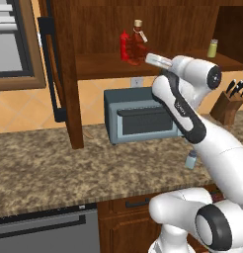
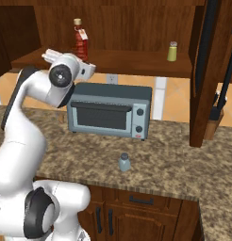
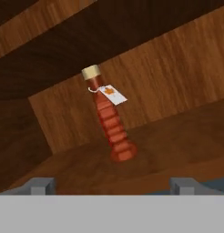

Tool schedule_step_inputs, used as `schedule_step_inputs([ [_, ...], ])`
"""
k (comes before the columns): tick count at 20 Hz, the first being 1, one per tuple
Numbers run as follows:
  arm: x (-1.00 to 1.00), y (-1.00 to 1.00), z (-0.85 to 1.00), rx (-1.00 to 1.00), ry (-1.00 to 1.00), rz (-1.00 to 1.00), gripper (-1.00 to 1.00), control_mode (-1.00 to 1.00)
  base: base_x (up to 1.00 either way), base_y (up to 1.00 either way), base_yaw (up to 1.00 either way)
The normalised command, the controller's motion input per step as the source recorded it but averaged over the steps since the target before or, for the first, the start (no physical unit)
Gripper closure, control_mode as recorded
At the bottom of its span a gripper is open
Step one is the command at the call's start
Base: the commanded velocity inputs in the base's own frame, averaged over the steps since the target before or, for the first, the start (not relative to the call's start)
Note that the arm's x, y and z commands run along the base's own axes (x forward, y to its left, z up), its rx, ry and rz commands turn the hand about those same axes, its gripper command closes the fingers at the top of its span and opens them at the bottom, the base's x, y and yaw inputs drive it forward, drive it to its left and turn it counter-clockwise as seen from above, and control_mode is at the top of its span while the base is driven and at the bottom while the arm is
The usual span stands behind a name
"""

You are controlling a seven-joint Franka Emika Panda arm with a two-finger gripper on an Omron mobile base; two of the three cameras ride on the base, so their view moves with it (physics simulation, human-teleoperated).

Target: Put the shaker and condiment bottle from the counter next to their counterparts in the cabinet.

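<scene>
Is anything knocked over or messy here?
Nothing is spilled or tipped. The condiment bottle stands upright on the cabinet shelf beside the red squeeze bottle. Only the shaker is left on the counter.

Flat, even rendered light, dim inside the cabinet (hand view slightly soft).

Orange-tan tiled wall with a white outlet behind a grey toaster oven, knife block at right
</scene>
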Motion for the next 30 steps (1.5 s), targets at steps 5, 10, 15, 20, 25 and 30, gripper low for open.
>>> schedule_step_inputs([
  [5,-0.82,0.00,0.09,0.04,0.13,-0.11,-1.00,-1.00,0.00,0.00,0.00],
  [10,-0.77,-0.07,0.02,0.04,0.16,-0.22,-1.00,-1.00,0.00,0.00,0.00],
  [15,-0.81,-0.29,-0.03,0.06,0.09,-0.32,-1.00,-1.00,0.00,0.00,0.00],
  [20,-0.35,-0.35,-0.50,0.00,0.14,-0.42,-1.00,-1.00,0.00,0.00,0.00],
  [25,-0.12,-0.45,-0.66,0.01,0.08,-0.35,-1.00,-1.00,0.00,0.00,0.00],
  [30,-0.05,-0.46,-0.74,0.02,0.05,-0.29,-1.00,-1.00,0.00,0.00,0.00],
])
